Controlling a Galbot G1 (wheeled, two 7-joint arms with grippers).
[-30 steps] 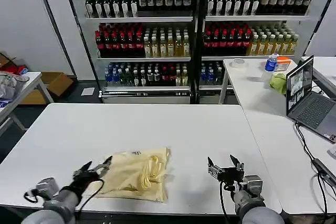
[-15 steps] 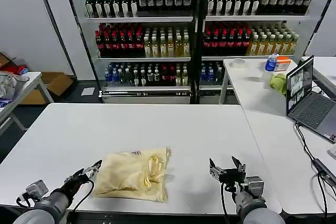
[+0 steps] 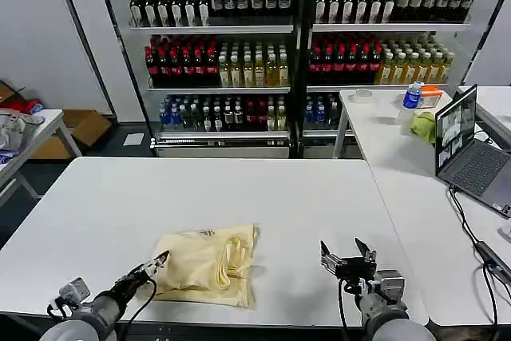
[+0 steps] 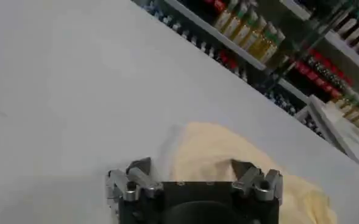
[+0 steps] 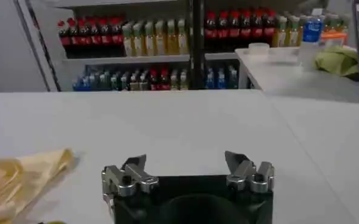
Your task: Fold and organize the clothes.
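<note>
Nearest to me, my left pincer [image 3: 157,261] sits low at the front edge of the tabletop [image 3: 120,197], arm angled forward and inward, its slim dark fingers standing apart in the left wrist view [image 4: 191,165], tips right at the middle of the T-shirt's left edge; I cannot tell whether they touch the cloth. My right pincer [image 3: 348,251] hovers low over bare tabletop well to the right of the garment, fingers spread wide with nothing between them, as the right wrist view confirms [image 5: 186,159]. The T-shirt: pale cream-yellow, thin soft fabric, folded into a rough rectangle with rumpled creases, a bunched ridge of folds toward its right side and a small dark label at the far edge; it lies flat on the front centre of the tabletop, between the two pincers. The tabletop is smooth, matte white, with rounded corners. Further right, a second white tabletop [image 3: 399,149] carries an open grey laptop [image 3: 471,153], a crumpled green cloth [image 3: 424,126] and a blue-labelled bottle [image 3: 412,95]. Farthest off, glass-fronted shelving [image 3: 295,53] holds rows of red, yellow, dark and clear bottles.
</note>
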